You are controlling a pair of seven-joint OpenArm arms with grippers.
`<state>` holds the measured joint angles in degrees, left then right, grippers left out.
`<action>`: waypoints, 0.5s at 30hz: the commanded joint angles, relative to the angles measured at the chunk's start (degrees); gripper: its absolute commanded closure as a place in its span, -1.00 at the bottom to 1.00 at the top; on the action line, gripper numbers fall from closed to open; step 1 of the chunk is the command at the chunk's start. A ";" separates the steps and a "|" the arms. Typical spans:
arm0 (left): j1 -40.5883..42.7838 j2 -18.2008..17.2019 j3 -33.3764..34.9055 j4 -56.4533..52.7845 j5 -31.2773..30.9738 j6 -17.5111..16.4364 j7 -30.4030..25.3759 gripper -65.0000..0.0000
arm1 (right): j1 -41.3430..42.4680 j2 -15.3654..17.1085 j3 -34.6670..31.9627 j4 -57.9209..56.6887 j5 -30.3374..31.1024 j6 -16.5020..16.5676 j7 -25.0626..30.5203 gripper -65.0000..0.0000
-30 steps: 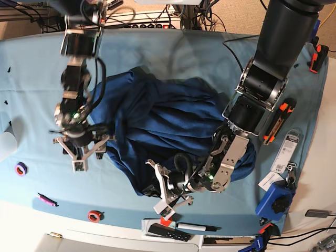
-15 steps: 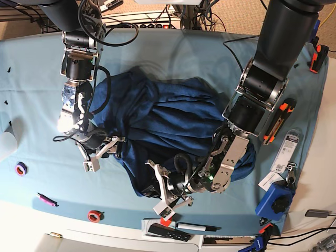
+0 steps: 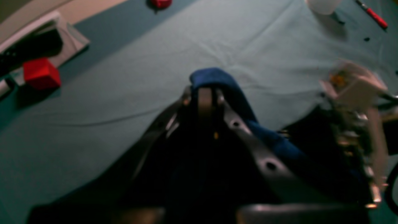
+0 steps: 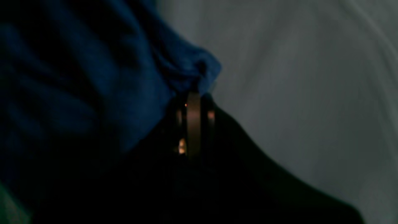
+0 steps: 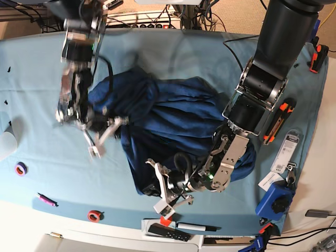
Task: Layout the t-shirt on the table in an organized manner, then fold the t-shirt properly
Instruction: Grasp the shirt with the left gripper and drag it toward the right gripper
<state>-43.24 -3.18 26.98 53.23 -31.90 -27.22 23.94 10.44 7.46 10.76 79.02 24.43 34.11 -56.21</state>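
The bench [image 5: 173, 50] fills most of the base view, a wide surface under a light teal cloth with a white front edge, the cloth creased into soft ridges near its middle. Beyond its far edge lie a pale floor, a power strip and a tangle of cables. The t-shirt [image 5: 173, 113] is the next largest thing: a dark navy heap bunched in deep folds around the middle of the bench, reaching from near the left arm's wrist toward the near edge. The left pincer [image 3: 203, 93] is closed tight on a fold of the t-shirt, blue fabric wrapping over its tips and lifted well above the teal cloth, close to the near edge of the bench. The right pincer [image 4: 192, 96] is likewise clamped on a bunched edge of the t-shirt, on the side of the heap toward the bench's left edge in the base view; its image is motion-blurred there. Small items sit around the rim of the bench: a blue tool [image 5: 275, 202], an orange-and-black utility knife and a red-and-black tool at the right edge, a black remote [image 5: 168, 232] and a marker [image 5: 197, 227] at the near edge, a red tape ring [image 5: 94, 215], a pink pen [image 5: 46, 199] and a purple ring [image 5: 21, 169] toward the near left corner.
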 commanded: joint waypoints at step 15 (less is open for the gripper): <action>1.86 7.06 -0.37 0.96 -0.98 0.92 -2.78 1.00 | -21.97 0.92 20.79 30.08 12.81 -0.52 -4.59 1.00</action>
<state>-39.00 3.31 26.96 53.21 -31.92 -26.30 23.44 -12.03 7.62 31.18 107.96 36.64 33.52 -61.71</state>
